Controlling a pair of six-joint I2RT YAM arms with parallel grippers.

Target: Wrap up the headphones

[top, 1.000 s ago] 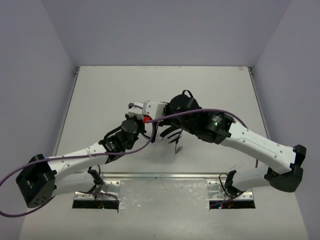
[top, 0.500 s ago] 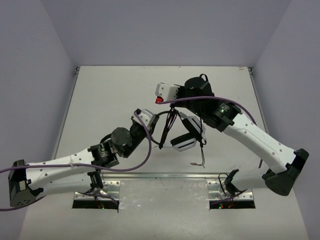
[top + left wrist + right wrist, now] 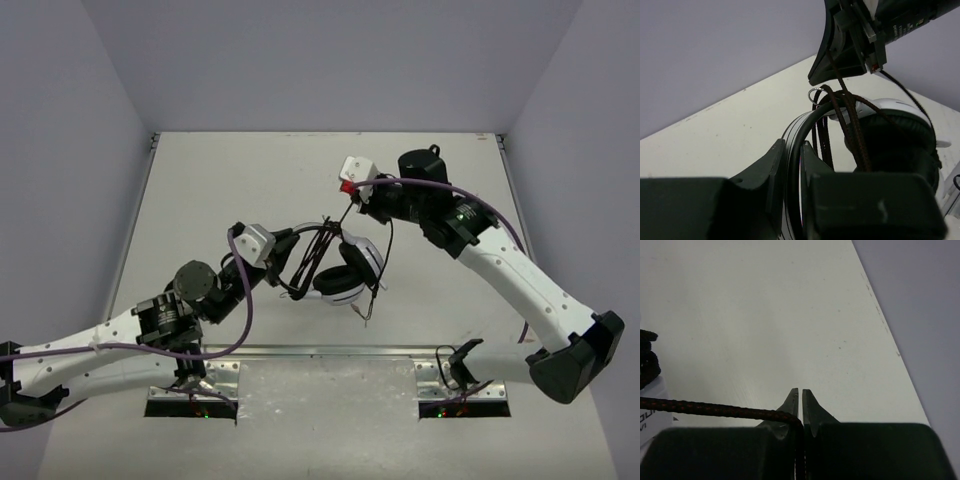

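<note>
Tools first: left tool (image 3: 792,150) is clamped on the thin black headband (image 3: 807,117), and right tool (image 3: 800,392) is pinched tight on the braided cord (image 3: 705,409). The headphones (image 3: 342,272) hang between them over the middle of the surface (image 3: 220,180). I can't tell whether an ear cup (image 3: 895,135) touches down. Several turns of cord already cross the band in the left wrist view, and a loose tail (image 3: 372,305) dangles below. I'd call this a light load with a springy, slim band that could twist in the grip. The cord is limp, and its weave probably gives good purchase, so it's best held close to the band. The surface is pale and matte, and plain lilac-grey walls (image 3: 320,60) close three sides.
</note>
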